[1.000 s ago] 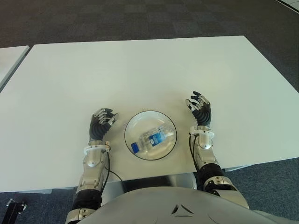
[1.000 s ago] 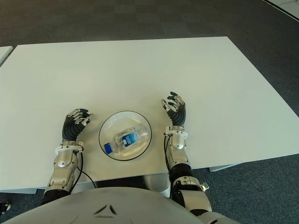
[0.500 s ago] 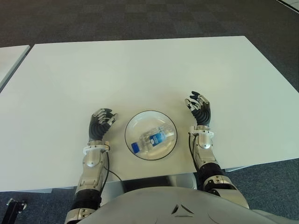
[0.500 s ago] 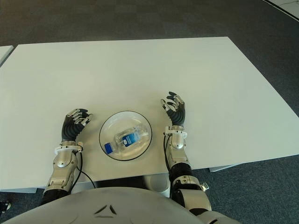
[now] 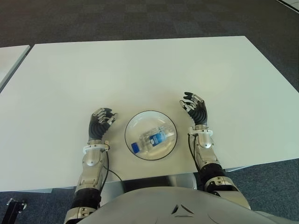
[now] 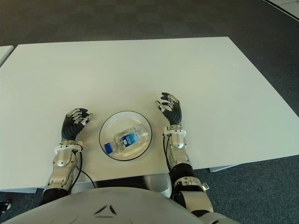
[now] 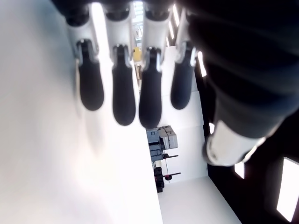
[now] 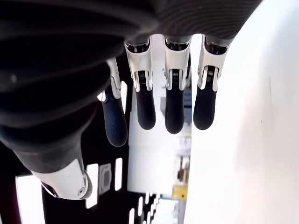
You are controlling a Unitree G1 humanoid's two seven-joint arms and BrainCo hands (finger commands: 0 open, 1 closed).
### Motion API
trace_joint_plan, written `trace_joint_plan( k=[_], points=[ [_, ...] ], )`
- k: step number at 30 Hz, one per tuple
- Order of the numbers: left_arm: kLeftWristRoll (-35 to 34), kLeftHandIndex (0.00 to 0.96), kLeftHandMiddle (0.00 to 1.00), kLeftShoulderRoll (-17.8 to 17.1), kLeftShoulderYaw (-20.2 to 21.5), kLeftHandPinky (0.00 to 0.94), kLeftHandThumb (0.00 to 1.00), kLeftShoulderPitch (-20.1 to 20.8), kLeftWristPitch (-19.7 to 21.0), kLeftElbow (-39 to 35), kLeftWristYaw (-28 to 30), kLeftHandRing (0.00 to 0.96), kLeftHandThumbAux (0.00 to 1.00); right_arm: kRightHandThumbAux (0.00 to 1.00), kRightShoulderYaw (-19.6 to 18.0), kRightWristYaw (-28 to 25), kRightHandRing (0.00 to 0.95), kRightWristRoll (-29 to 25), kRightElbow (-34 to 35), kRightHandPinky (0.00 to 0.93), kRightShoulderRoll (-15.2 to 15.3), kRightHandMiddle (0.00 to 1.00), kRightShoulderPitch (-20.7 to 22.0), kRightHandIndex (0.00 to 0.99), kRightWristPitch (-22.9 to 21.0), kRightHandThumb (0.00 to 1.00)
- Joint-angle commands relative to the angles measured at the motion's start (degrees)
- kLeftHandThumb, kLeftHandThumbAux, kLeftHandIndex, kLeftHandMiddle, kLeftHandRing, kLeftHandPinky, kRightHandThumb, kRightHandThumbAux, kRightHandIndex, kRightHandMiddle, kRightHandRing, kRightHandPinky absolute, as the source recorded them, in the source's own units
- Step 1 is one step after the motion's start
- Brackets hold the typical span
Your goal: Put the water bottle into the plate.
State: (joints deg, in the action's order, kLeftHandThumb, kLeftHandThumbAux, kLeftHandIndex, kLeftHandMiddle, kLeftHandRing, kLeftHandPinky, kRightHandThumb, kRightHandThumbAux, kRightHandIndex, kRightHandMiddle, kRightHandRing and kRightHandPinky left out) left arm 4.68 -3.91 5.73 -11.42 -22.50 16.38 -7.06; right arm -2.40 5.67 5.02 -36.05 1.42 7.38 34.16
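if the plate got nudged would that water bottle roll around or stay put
The water bottle lies on its side, so it would probably roll a little. The plate curves upward at its rim, which should likely keep it inside. It looks like clear thin plastic, so probably light and slightly squashy.

bottle [image 5: 154, 138]: clear glossy plastic, blue cap and label
plate [image 5: 135, 124]: white, glossy, dark rim
table [image 5: 140, 74]: smooth matt white
left hand [image 5: 99, 122]: matt black rubbery fingers, silver metal wrist
right hand [image 5: 195, 110]: same black finish, glossy white joints
floor [image 5: 140, 18]: dark rough carpet
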Motion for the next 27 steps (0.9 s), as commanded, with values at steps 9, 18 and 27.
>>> trace_joint_plan(
  k=[9,18,27],
  points=[
    [0.1,0.429,0.504,0.7,0.3,0.477,0.704,-0.8,4.1,-2.0,-1.0,0.497,0.719,0.725,1.2,-5.7,0.611,-2.1,7.5,0.616,1.0,0.61,-3.2,0.436,-9.0,0.711],
    [-0.4,0.429,0.503,1.0,0.6,0.479,0.705,-1.0,4.5,-2.2,-0.9,0.491,0.717,0.725,1.4,-7.3,0.596,-2.4,13.3,0.588,1.2,0.611,-5.0,0.436,-16.0,0.71],
    [-0.2,0.429,0.504,1.0,0.8,0.48,0.705,-0.8,4.7,-2.0,-1.1,0.495,0.717,0.724,1.3,-7.4,0.61,-2.8,16.4,0.625,0.9,0.621,-5.8,0.437,-19.3,0.711]
  ],
)
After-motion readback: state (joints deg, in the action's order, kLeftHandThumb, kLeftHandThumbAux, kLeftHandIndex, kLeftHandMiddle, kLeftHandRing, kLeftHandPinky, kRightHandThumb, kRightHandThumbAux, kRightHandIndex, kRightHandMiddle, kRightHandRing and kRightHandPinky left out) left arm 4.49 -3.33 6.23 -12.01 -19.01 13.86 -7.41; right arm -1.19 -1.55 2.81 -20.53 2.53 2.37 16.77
